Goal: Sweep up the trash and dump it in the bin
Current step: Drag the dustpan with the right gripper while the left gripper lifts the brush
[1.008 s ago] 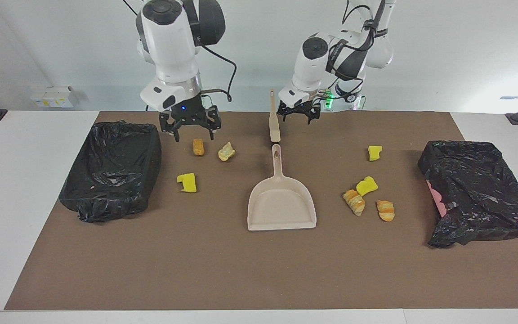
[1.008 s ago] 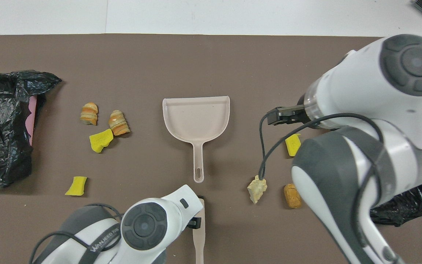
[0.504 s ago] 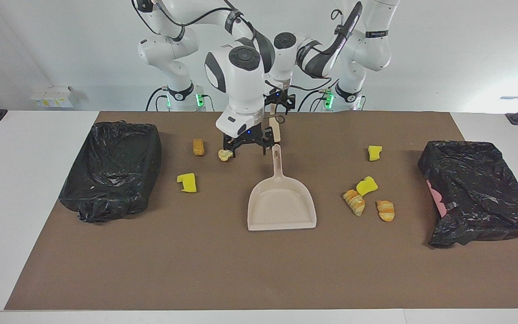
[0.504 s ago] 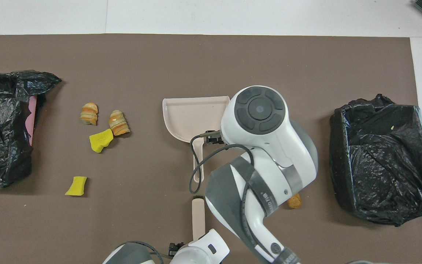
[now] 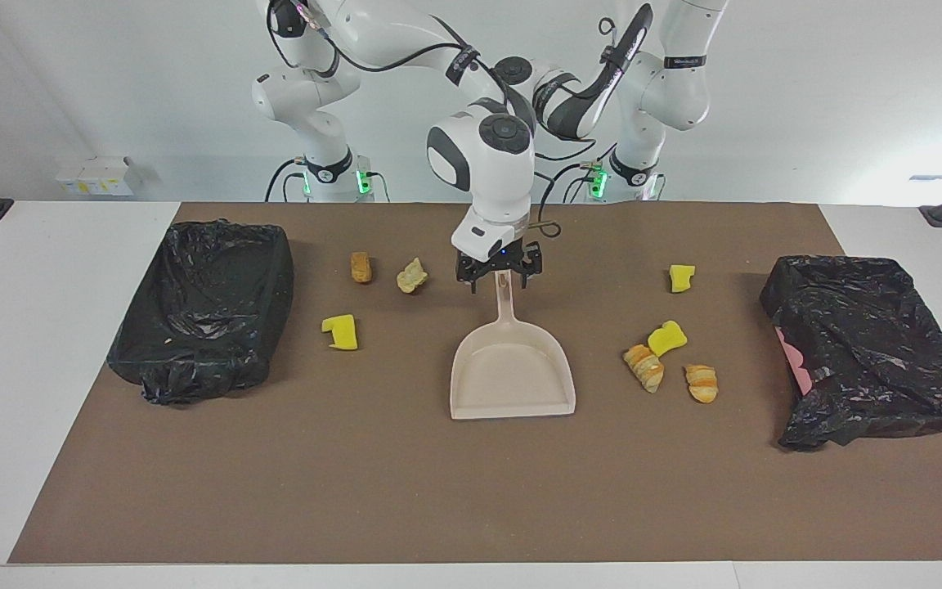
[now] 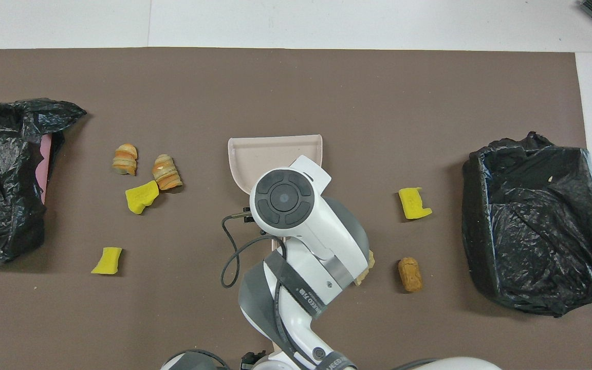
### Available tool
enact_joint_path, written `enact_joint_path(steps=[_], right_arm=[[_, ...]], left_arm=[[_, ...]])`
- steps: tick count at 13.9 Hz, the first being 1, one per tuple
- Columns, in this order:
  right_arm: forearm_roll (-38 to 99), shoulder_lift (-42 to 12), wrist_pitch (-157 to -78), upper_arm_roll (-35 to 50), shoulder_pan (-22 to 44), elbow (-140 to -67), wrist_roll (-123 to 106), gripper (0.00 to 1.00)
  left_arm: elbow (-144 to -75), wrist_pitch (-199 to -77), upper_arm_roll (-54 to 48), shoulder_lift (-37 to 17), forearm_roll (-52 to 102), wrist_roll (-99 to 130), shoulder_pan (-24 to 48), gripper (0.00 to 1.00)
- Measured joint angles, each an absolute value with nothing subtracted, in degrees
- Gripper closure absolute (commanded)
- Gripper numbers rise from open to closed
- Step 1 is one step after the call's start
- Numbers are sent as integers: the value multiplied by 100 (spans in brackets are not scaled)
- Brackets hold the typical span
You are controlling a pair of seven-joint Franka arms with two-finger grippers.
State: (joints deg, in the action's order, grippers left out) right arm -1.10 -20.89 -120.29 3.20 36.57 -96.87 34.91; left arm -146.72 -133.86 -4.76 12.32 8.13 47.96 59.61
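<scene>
On the brown mat [image 5: 405, 491] covering the white counter [image 5: 46, 343], we see our right gripper [image 5: 500, 276] over the beige dustpan's [image 5: 512, 368] handle, fingers apart; our left gripper is hidden, so we cannot tell its state. The trash [image 5: 667, 337] lies scattered on the mat either side of the dustpan, between two black-bagged bins [image 5: 205, 307], with partial lettering on our arm [image 6: 303, 300] unreadable and a plain white wall [image 5: 806, 98] past the counter.

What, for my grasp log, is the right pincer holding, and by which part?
Nothing yet: the right pincer is open, above the end of the dustpan handle.
</scene>
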Motion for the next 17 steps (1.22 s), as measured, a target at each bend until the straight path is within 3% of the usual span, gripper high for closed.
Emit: enact_joint_path(steps=[4,5,7,8,9,14,17], right_arm=[[-110,-2211,-12538,318,3735,-10037,3513,0],[-110,-2211,-12582,317,3734,-10097,3513,17],[-110,-2210,-12599,316,3734,-10134,3513,72],[-110,-2210,-12599,315,3734,-10141,3513,90],[-110,-2210,-12599,313,3733,-10146,3513,98],[-110,-2200,-12494,305,3718,-10173,2742,100],[-109,-2165,-12460,314,3719,-10168,2654,100]], left_arm=[[-14708,-13238,-474,1282,813,4929,6026,100],[-14710,-13172,-471,1297,813,4943,6027,100],[-14710,-13128,-449,1304,813,4955,6027,100],[-14710,-13098,-434,1307,813,4956,6027,100],[-14709,-13047,-423,1315,813,4957,6027,100],[-14714,-12489,-343,1512,794,4960,5934,100],[-14722,-12340,-312,1589,552,4893,5456,100]])
